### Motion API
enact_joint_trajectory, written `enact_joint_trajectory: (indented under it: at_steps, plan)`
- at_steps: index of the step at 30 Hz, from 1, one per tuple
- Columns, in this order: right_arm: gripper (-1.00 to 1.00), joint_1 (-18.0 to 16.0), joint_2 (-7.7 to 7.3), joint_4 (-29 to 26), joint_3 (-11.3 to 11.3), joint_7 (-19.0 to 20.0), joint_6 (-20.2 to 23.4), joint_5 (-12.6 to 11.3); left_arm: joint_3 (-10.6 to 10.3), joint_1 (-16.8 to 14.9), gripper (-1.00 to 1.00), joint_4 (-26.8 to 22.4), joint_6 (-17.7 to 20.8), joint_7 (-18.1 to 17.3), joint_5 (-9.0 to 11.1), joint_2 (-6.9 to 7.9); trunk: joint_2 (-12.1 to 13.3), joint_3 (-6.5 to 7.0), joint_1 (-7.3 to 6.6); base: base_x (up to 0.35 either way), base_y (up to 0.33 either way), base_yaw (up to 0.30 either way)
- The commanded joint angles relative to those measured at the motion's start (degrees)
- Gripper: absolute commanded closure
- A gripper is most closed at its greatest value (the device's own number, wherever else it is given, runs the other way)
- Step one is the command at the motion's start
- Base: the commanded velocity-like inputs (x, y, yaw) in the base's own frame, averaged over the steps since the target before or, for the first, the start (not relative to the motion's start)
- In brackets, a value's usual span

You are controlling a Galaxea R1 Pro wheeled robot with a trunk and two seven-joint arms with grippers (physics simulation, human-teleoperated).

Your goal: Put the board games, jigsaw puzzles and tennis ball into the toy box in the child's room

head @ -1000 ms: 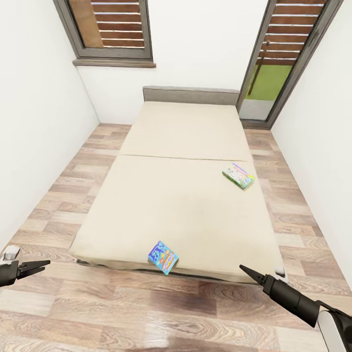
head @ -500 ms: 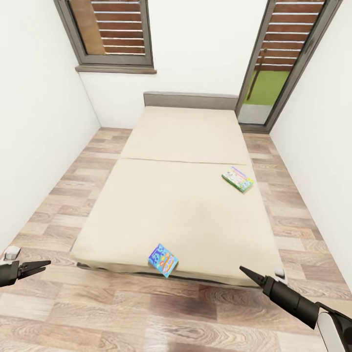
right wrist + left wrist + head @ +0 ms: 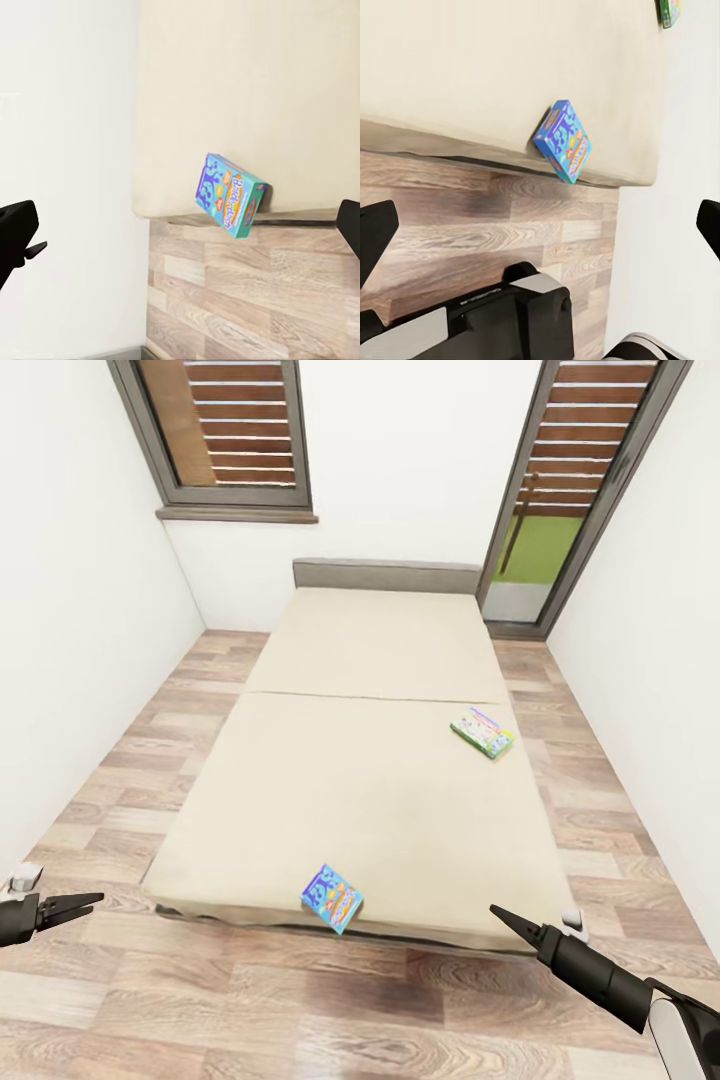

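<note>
The bed [image 3: 380, 800] lies straight ahead, its cream mattress running away from me. A blue board game [image 3: 332, 898] rests on the near foot edge, partly overhanging it; it is also seen in the left wrist view [image 3: 562, 141] and the right wrist view [image 3: 231, 195]. A white and green board game [image 3: 483, 732] lies flat near the mattress's right side, roughly halfway up. My left gripper [image 3: 88, 902] hovers open over the floor at lower left. My right gripper [image 3: 497, 912] is open over the floor just short of the bed's right corner. The table, toy box, puzzles and tennis ball are out of view.
White walls close in on both sides, with strips of wood plank floor [image 3: 330, 1000] between them and the bed. A grey-framed window [image 3: 225, 435] is at the back left and a glass door [image 3: 560, 490] at the back right. A grey headboard [image 3: 385, 575] backs the bed.
The whole picture has shifted downward a little and the bed looks slightly smaller, so the camera moved. Both board games lie as before, and both grippers stay open in place.
</note>
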Motion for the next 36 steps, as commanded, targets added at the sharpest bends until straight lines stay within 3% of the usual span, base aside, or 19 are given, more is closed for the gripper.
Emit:
enact_joint_trajectory:
  at_steps: [1,36]
  plan:
    - [-1.0,-0.03,0.0,0.01,-0.04,0.1,0.3,-0.12,0.02,-0.02,-1.0,0.0,0.6,-0.21,-0.01,0.01,-0.03,0.06,0.0,0.0,0.0,-0.061]
    - [-1.0,-0.06,0.08,1.45,0.27,-0.05,-0.09,-0.09,0.22,-0.13,-1.0,0.0,0.41,-0.39,0.36,0.01,-0.03,3.4,0.0,0.0,0.0,-0.073]
